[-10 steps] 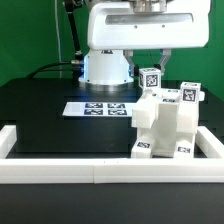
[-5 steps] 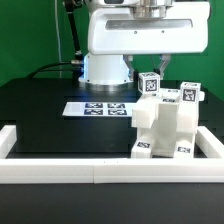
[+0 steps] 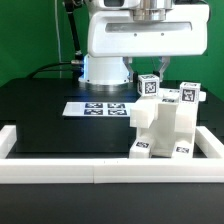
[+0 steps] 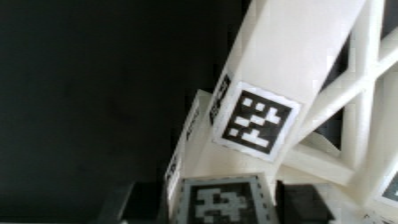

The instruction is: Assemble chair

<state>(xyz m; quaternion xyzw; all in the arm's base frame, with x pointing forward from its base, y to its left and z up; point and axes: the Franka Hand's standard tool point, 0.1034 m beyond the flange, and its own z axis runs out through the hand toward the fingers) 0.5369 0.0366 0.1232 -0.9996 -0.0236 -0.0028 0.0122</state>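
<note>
While the two jaws are sitting drawn close together, they are pinching a small white post (image 3: 149,86) that is carrying a black-and-white tag on its face; the gripper (image 3: 152,76) is hanging straight down from the big white arm housing (image 3: 138,35) near the top of the exterior view. In the wrist view the dark fingertips (image 4: 139,198) are showing at either side of a tagged white block (image 4: 221,200), which is sitting squeezed between them. Just under the held post, the chair (image 3: 165,128) is standing as a chunky white block of joined parts, and the post is rising at its top, toward the exterior view's left of a second tagged post (image 3: 187,97). More small tags are showing low on the chair's front. The wrist view is also showing slanted white pieces of the chair (image 4: 294,90) with one large tag, close to the camera. The chair is resting on the black table (image 3: 40,115), just inside the long white border rail (image 3: 60,170) that is running along the front edge. The marker board (image 3: 98,107) is lying flat on the table behind the chair, toward the exterior view's left, near the arm's white base (image 3: 104,68).
</note>
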